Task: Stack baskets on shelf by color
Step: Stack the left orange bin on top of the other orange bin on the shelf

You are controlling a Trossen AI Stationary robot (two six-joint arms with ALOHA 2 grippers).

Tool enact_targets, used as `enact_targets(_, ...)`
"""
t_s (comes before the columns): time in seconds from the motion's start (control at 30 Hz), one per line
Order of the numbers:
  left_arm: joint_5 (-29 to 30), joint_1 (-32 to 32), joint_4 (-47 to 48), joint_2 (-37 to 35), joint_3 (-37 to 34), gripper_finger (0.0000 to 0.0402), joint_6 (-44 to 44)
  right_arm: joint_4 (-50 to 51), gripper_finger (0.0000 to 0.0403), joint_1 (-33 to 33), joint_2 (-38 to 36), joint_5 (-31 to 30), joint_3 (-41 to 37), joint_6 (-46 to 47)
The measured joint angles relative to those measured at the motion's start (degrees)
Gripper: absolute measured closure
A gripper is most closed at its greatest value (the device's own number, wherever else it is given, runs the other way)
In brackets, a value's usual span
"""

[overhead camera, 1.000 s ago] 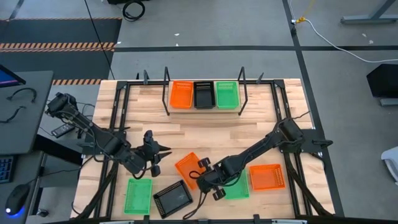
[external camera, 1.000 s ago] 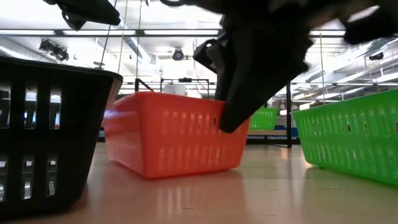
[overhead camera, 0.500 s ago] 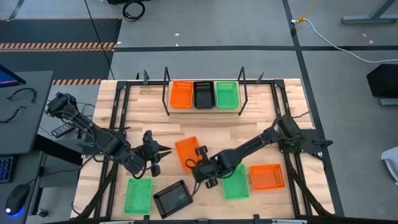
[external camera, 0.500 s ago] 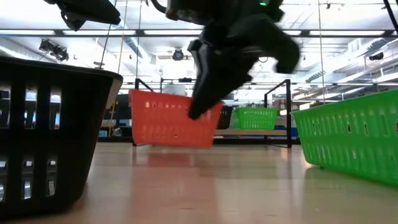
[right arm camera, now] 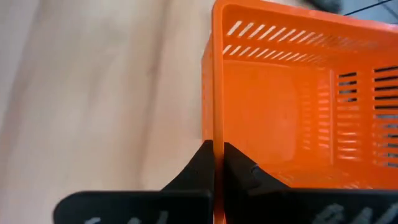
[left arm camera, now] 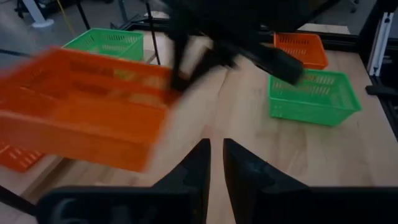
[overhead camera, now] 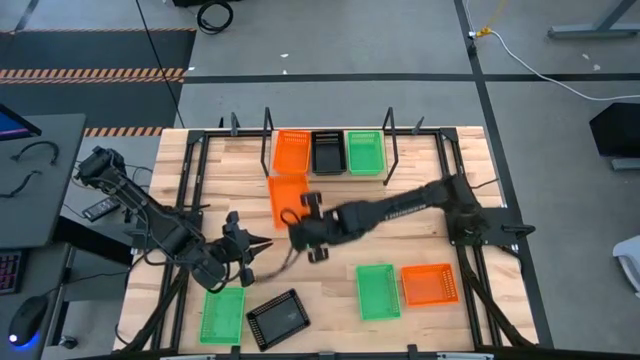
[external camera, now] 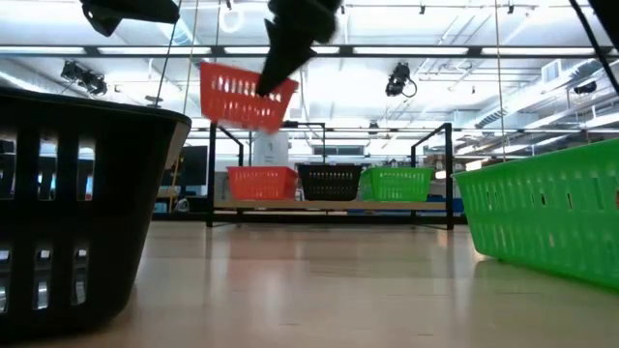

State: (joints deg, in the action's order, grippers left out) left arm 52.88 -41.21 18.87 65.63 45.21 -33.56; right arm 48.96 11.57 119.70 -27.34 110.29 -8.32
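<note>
High view: the right gripper (overhead camera: 297, 222) holds an orange basket (overhead camera: 287, 196) by its rim, now carried up from the near tabletop (overhead camera: 420, 240) to just in front of the shelf (overhead camera: 330, 176), which already bears one orange, one black and one green basket. The left gripper (overhead camera: 250, 247) has stayed near a green basket (overhead camera: 221, 313) and a black basket (overhead camera: 277, 318).

Low view: the held orange basket (external camera: 242, 94), on the tabletop a second ago, hangs tilted in the air above and before the shelf's orange basket (external camera: 261, 181).

Left wrist view: the left fingers (left arm camera: 198, 168) stand nearly closed, narrower than before, grasping nothing; the airborne basket (left arm camera: 87, 112) shows blurred.

Right wrist view: the right fingers (right arm camera: 200, 163) are clenched on the basket wall (right arm camera: 214, 93).

Judgement: the pick is done; lowering onto the matching orange basket remains.
</note>
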Motion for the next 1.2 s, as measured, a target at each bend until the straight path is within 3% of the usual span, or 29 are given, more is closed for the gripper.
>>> enact_targets(0.23, 0.0, -1.9, 0.0, 0.0, 0.0, 0.0354, -0.3, 4.4, 0.0395, -10.0, 0.0, 4.1, 9.7, -4.1)
enact_targets(0.47, 2.0, -3.1, 0.5, -0.7, 0.0, 0.0354, -0.2, 3.2, 0.0395, -19.2, -0.1, 15.1, 11.0, -4.5)
enact_targets(0.67, 2.2, -3.3, 0.8, -0.9, 0.0, 0.0356, -0.2, -2.9, 0.0395, -21.2, 0.1, 15.1, 10.3, -9.3)
enact_targets(1.2, 2.2, -4.1, 0.7, -0.9, 0.0, 0.0363, -0.7, -8.2, 0.0395, -25.2, 0.3, 16.8, 3.5, -5.4)
